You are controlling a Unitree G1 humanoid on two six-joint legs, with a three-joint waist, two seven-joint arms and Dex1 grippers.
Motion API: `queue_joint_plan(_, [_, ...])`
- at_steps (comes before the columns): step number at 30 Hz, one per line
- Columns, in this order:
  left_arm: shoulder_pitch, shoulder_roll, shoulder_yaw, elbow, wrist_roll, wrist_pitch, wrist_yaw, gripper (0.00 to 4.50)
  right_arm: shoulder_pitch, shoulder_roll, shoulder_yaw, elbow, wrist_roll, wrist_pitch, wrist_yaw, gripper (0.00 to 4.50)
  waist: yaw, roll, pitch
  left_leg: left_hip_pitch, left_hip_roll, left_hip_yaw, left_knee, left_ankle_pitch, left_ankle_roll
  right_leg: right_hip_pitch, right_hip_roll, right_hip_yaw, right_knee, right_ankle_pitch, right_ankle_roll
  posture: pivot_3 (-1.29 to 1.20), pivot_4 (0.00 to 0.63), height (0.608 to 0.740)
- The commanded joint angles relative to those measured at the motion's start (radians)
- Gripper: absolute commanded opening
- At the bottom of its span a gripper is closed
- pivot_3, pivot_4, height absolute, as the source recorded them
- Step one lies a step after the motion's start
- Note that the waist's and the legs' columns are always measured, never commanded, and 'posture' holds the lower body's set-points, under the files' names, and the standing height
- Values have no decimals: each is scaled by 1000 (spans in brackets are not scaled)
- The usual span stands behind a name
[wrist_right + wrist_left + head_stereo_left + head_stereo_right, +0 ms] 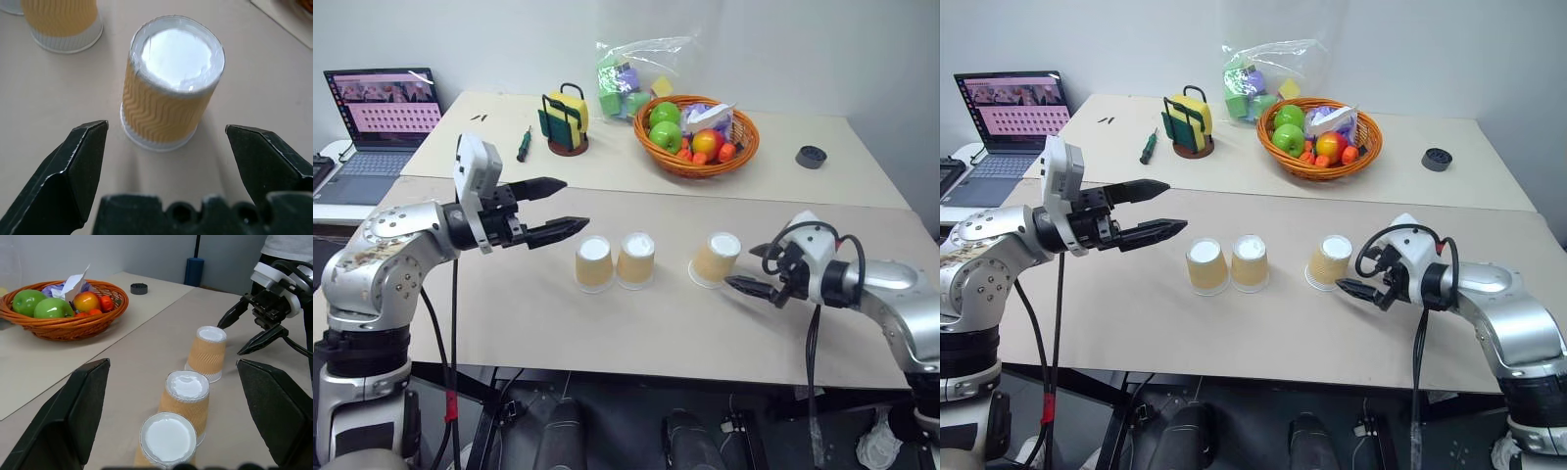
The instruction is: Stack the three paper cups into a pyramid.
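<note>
Three paper cups stand upside down in a row on the tan table [509,323], white bases up. The left cup [594,264] and middle cup [636,259] touch. The third cup [717,258] stands apart to their right. My left gripper [576,204] hovers open above the table, left of the row, pointing toward it with nothing between its fingers. My right gripper [744,267] is low and open just right of the third cup [171,88], which sits a little ahead of its fingers [80,166], untouched.
A wicker basket [697,162] of fruit stands on the far table behind the cups. Also there are a sponge caddy [566,122], a screwdriver [523,144], a bag of blocks [631,73] and a small black disc [811,156]. A laptop [382,113] sits at far left.
</note>
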Motion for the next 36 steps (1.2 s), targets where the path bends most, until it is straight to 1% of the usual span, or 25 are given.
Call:
queue_joint_plan(1, [-23,3,14,-50,-30,7,18,4413,-65,20,7,55,-31,-52,0,4500,1,0,0,0,0,0,0,0,0,0,0,0,0,0,0,0,150,661])
queue_joint_plan(4, [-20,5,16,-54,-30,2,31,4413,-113,59,29,83,-36,-64,3,4500,2,0,0,1,0,0,0,0,0,0,0,0,0,0,0,0,150,661])
queue_joint_plan(7, [-17,9,16,-54,-33,0,38,4413,-129,80,36,81,-35,-55,8,4500,2,0,0,0,0,0,0,0,0,0,0,0,0,1,0,0,150,661])
queue_joint_plan(10, [-17,11,17,-55,-34,0,43,4413,-138,92,41,74,-31,-45,9,4500,5,0,0,0,0,0,-1,0,0,0,0,0,0,1,1,0,150,661])
queue_joint_plan(19, [-11,11,9,-54,-25,-8,49,4413,-187,127,47,119,-36,-19,-10,4500,8,0,0,0,0,0,0,0,0,0,0,0,0,0,-1,0,150,661])
queue_joint_plan(27, [-5,10,6,-53,-21,-9,55,4413,-204,134,50,142,-48,-9,-12,4500,9,0,0,-1,0,0,0,0,0,-1,0,0,0,0,-1,0,150,661])
queue_joint_plan(29, [-5,9,6,-53,-21,-9,56,4500,-203,136,47,141,-50,-8,-11,3992,9,0,0,-1,0,0,0,0,0,-1,0,0,0,0,-1,0,150,661])
queue_joint_plan(30, [-4,9,5,-53,-21,-9,56,4500,-203,137,46,141,-51,-8,-12,3860,9,0,0,-1,0,0,0,0,0,-1,0,0,0,0,-1,0,150,661])
queue_joint_plan(31, [-3,8,4,-53,-22,-9,56,4500,-204,138,46,140,-52,-8,-13,3243,9,0,0,-1,0,0,0,0,0,-1,0,0,0,0,-1,0,150,661])
queue_joint_plan(32, [-2,8,2,-53,-21,-9,56,4500,-204,139,46,137,-50,-8,-12,2985,9,0,0,-1,0,0,0,0,0,-1,0,0,0,0,-1,0,150,661])
queue_joint_plan(33, [-1,8,1,-54,-21,-9,56,4500,-203,139,46,133,-48,-7,-9,2788,9,0,0,-1,0,0,0,0,0,-1,0,0,0,0,-1,0,150,661])
queue_joint_plan(34, [-2,8,2,-54,-21,-9,57,4500,-202,139,45,131,-47,-7,-9,2708,9,0,0,-1,0,0,0,0,0,-1,0,0,0,0,-1,0,150,661])
queue_joint_plan(36, [-2,7,2,-54,-22,-9,58,4500,-201,140,43,129,-49,-9,-10,2707,9,0,0,-1,0,0,0,0,0,-1,0,0,0,0,-1,0,150,661])
